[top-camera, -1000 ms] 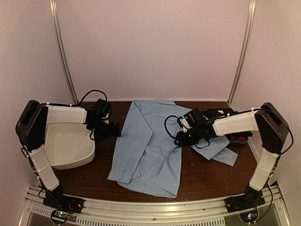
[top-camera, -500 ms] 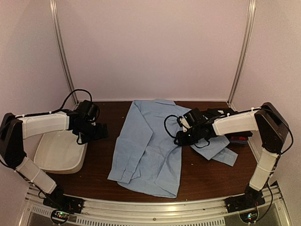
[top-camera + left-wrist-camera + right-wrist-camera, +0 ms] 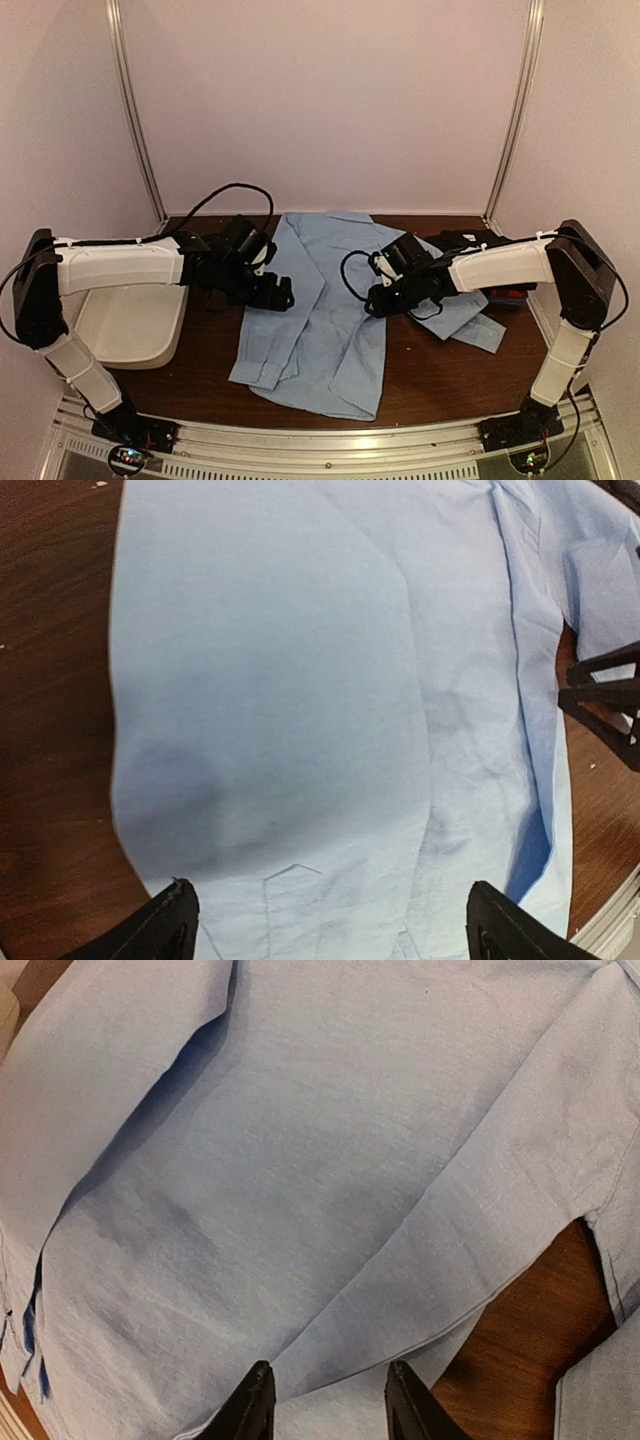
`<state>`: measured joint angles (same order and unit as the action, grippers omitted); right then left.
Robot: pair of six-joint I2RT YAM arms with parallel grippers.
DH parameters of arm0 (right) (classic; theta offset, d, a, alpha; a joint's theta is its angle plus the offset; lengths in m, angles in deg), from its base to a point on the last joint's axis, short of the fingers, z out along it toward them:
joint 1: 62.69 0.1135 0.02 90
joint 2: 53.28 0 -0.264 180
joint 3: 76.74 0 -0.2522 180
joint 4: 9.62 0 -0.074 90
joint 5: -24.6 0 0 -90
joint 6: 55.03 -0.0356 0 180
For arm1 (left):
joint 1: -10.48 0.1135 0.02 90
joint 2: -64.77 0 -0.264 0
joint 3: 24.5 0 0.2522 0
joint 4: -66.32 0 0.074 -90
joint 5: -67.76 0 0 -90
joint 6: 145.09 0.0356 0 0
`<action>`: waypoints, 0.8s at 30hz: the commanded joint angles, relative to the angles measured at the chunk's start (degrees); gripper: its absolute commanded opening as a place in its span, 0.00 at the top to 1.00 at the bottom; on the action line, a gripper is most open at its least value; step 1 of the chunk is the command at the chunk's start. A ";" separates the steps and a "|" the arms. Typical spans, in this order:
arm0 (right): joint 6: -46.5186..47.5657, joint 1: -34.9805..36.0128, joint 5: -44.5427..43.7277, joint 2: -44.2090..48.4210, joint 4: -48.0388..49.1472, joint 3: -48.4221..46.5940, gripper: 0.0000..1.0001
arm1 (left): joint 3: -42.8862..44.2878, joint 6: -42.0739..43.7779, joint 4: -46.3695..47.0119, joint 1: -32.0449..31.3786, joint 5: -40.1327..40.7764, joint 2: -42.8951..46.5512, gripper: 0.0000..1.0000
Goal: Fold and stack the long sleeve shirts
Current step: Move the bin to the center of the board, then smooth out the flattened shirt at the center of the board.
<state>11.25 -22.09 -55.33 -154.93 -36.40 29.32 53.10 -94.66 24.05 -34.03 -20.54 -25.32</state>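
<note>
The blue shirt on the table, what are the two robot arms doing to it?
They look ready to fold it. The light blue shirt lies mostly spread out on the table, not folded up yet. The left arm reaches to its left side with jaws wide open and empty. The right arm hangs over its right sleeve, jaws a little apart, gripping nothing.
</note>
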 commanded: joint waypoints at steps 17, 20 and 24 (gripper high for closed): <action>-3.09 10.02 -6.13 6.47 -4.80 -0.49 0.54 | 9.47 -8.20 -12.37 -12.71 13.92 -15.88 0.33; -4.69 11.59 -6.50 6.89 -5.04 0.48 0.49 | 9.29 -8.62 -12.51 -12.70 14.73 -15.27 0.55; -6.28 12.13 -6.51 6.56 -4.31 1.98 0.43 | 9.29 -8.98 -12.48 -12.62 15.65 -14.54 0.79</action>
<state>7.33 -10.66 -60.05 -149.60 -40.44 29.32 61.18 -102.88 12.29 -46.73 -7.49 -41.67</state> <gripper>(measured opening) 0.553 0.302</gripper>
